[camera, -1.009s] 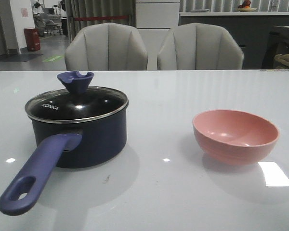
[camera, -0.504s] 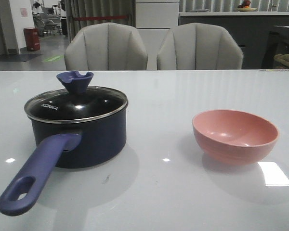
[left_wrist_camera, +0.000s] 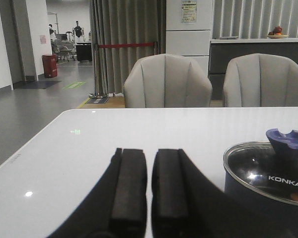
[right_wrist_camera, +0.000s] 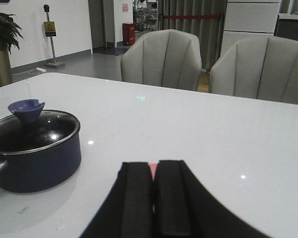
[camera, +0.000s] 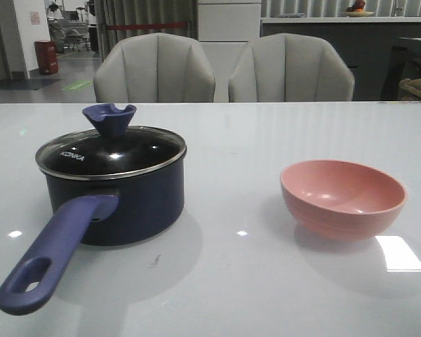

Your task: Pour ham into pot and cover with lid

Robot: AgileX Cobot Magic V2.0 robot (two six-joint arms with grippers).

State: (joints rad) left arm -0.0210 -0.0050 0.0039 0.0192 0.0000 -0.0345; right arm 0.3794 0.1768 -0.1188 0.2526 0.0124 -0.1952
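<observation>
Lid (camera: 112, 151) being seated on pot (camera: 116, 200) at table (camera: 231, 281) left, pink bowl (camera: 343, 197) being kept well apart at right, left gripper (left_wrist_camera: 149, 186) and right gripper (right_wrist_camera: 156, 196) being held pressed together, nothing gripped.

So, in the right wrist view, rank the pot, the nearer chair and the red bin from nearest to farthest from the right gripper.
1. Pot, on the table, lid on.
2. Chair, just behind the table's far edge.
3. Red bin, far back down the hallway.

The right gripper is shut.
</observation>
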